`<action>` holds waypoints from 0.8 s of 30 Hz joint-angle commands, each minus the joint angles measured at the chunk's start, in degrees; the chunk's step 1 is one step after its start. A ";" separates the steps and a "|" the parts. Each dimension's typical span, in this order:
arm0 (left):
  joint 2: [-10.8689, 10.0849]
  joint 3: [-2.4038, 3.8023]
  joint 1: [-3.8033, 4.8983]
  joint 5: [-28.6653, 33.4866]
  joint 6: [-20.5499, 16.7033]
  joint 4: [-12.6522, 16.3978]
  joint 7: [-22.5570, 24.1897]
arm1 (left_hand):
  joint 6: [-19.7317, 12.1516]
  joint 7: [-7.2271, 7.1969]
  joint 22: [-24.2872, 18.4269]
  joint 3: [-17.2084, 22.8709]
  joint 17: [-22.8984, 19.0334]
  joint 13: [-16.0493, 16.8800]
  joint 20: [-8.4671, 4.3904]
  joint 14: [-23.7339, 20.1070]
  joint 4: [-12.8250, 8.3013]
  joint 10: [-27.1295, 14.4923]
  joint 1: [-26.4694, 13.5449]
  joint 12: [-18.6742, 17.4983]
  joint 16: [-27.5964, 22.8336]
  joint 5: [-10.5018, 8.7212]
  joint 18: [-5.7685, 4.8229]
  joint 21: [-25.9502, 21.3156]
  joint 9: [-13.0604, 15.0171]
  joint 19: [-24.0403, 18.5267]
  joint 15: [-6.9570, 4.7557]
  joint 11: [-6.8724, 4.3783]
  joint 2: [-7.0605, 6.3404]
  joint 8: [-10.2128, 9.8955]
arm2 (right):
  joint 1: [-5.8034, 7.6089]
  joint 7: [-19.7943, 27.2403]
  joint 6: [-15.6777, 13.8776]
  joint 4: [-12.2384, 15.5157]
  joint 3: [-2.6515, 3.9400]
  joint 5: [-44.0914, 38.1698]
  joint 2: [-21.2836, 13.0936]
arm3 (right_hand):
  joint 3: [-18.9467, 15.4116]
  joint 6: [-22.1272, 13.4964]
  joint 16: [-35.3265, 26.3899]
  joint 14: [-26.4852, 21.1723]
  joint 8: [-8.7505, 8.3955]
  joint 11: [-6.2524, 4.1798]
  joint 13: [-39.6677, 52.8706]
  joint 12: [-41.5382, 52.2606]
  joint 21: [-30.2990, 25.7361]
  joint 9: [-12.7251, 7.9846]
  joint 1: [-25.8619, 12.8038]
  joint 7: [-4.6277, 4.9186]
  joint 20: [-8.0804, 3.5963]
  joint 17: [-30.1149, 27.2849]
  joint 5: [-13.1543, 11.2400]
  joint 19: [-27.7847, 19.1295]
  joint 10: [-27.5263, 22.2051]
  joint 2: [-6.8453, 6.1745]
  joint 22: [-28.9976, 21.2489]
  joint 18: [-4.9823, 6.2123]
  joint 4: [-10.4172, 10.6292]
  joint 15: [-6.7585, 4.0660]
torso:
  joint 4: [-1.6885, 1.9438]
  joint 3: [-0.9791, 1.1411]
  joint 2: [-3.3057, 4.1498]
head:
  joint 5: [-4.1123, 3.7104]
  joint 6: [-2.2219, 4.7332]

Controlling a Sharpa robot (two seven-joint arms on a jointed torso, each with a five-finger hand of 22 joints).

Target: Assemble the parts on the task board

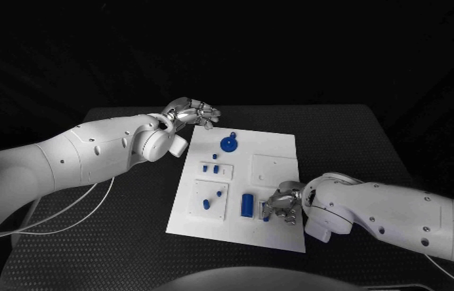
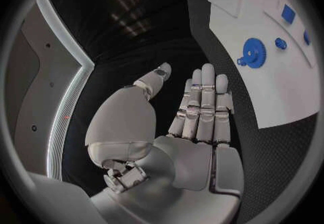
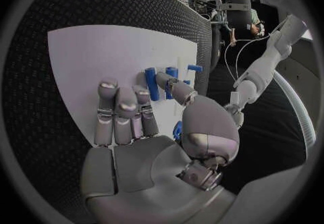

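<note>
**Two hands by the white board**

While the room behind is all dark, the black table [image 1: 123,238] has a bumpy, dotted top, and the white task board [image 1: 274,232] lies flat in the middle of it. A thin pale cable [image 1: 66,215] runs over the table on the left, under the left arm.

On the far part of the board sits a blue gear [image 1: 228,144] with a small blue bit just beside it. Nearer, in the middle, are a few little blue pegs [image 1: 216,169] in a row. On the near left is a raised white square [image 1: 210,199] with two small blue pieces on it. To its right stands a bigger blue cylinder [image 1: 248,204].

The left hand [image 1: 192,114] is at the far left corner of the board, just off its edge. In the left wrist view its fingers [image 2: 202,105] are straight and close side by side, the thumb is apart, and it holds nothing. The gear [image 2: 254,51] is near this hand but not touching it.

The right hand [image 1: 283,205] is over the near right part of the board, just right of the blue cylinder. In the right wrist view its fingers [image 3: 125,113] are curled over the board. Something blue [image 3: 178,128] peeks out beside the thumb, but I cannot tell if the hand holds it.
</note>
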 commanded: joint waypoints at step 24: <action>-0.01 0.04 0.08 -0.41 1.03 0.13 0.02 | -0.44 -0.14 1.22 0.00 0.15 0.06 0.29 -0.09 0.31 -0.32 -0.44 0.27 -0.33 0.10 0.97 -0.31 -0.08 -0.26 0.29 0.07 -0.19 0.30 | -0.05 2.47 0.97 0.47 0.06 -1.22 0.14 | -3.50 0.22 -0.20 -0.08 0.13 -0.44 0.16 -0.48 -0.26 -0.36 -1.66 -0.01 -0.20 -0.14 -5.64 0.28 -0.21 -3.34 0.41 1.23 1.77 -0.45 | -0.09 0.02 0.02 | 0.37 0.02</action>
